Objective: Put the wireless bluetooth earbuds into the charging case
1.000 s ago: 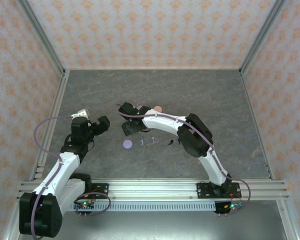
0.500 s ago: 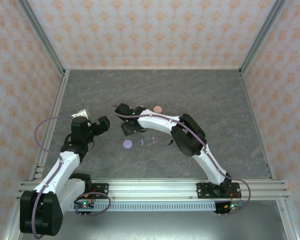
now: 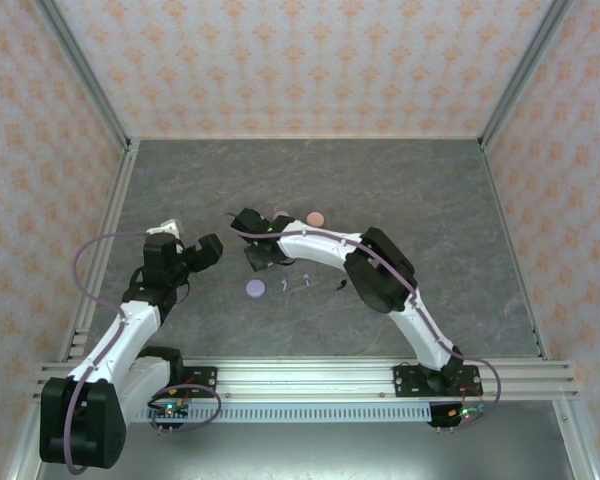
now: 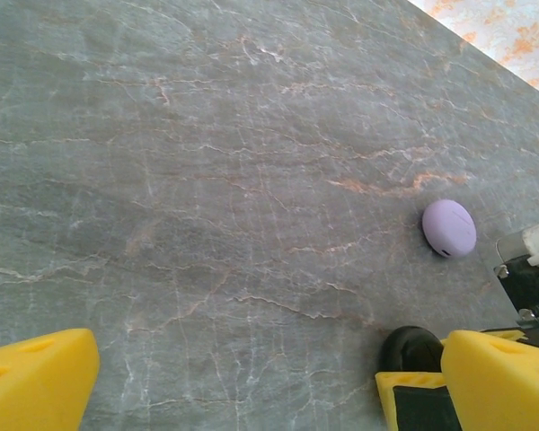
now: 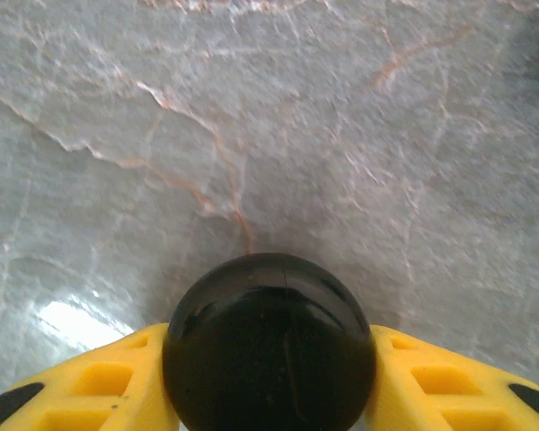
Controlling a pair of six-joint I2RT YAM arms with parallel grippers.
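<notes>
Table (image 3: 430, 200) of grey veined stone carries everything, and the lavender case (image 3: 255, 288) nearer the arm bases serves as the marker. Just beyond that case, farther from the arm bases, the right gripper (image 5: 269, 359) has its yellow pads (image 5: 413, 368) pressed against both flanks of the black case (image 5: 269, 346), so it looks clamped on it. Well to the left of the lavender case hangs the left gripper (image 4: 269, 386), fingers spread wide with nothing between them. The pink case (image 3: 316, 217) lies beyond and to the right of the lavender one. The earbuds (image 3: 283, 284) lie loose just right of the lavender case, a dark one (image 3: 338, 287) farther right again.

The black case is round and glossy, so an off-centre squeeze could pop it out of the pads. A low sweep towards the lavender case could also scatter the tiny buds.

All four cases appear shut; what they hold cannot be told, and no bud sits in any of them
</notes>
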